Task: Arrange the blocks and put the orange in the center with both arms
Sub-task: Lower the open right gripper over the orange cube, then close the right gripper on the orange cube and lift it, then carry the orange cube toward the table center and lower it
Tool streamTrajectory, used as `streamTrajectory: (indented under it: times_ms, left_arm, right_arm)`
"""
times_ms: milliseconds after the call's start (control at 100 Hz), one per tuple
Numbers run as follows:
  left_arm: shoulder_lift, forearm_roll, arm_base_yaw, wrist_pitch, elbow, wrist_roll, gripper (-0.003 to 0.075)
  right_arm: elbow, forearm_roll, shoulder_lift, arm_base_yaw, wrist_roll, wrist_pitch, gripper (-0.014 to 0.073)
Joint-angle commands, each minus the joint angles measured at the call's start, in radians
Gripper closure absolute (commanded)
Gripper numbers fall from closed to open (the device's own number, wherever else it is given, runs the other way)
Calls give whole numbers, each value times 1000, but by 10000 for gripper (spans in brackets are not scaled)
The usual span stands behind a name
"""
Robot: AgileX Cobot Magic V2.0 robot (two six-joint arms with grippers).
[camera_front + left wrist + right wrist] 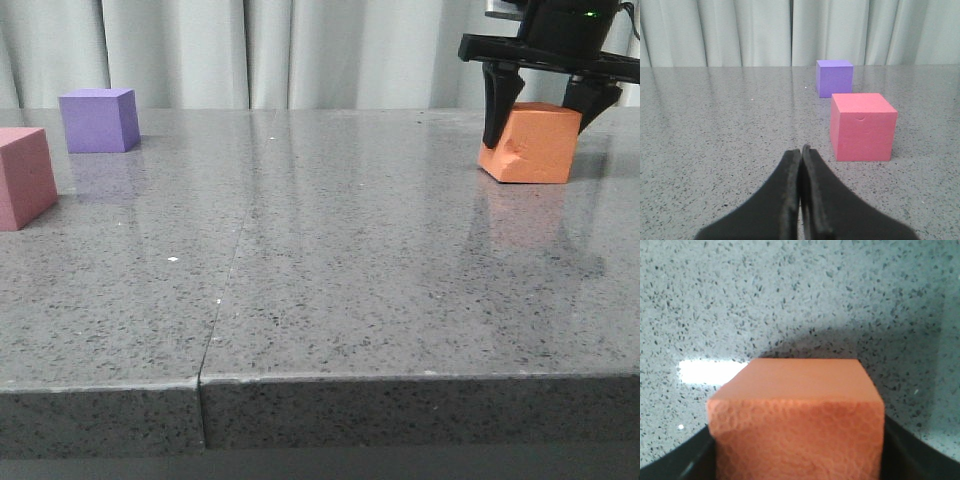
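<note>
Orange cube sits tilted at the far right, pinched by the right gripper.
Soft foam, already dented on one face, could squash or twist free if squeezed unevenly on the slick speckled stone table. Left gripper is closed and empty near the matte pink cube; purple cube sits beyond.

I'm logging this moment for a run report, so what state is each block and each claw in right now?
orange block: tilted, one lower edge on the table, held between the right claw's fingers.
pink block: flat on the table, free.
purple block: flat on the table, free, apart from the pink one.
left claw: shut, empty.
right claw: shut on the orange block.
</note>
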Motion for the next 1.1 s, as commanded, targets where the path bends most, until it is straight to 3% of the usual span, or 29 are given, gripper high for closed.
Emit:
streamTrajectory:
  times_ms: [0,390,640,1090]
  left_arm:
    - [-28,-6,4,-84,40,-7,741]
    - [-28,-6,4,-84,40,-7,741]
    - [-28,-6,4,-84,40,-7,741]
    - [-28,-6,4,-84,40,-7,741]
  right_arm:
    - [-36,12,-57,2,-9,26,255]
    - [-40,14,-62,2,-9,32,254]
    - [-140,22,-62,25,30,92,254]
    - [-198,22,-56,216,236,53,254]
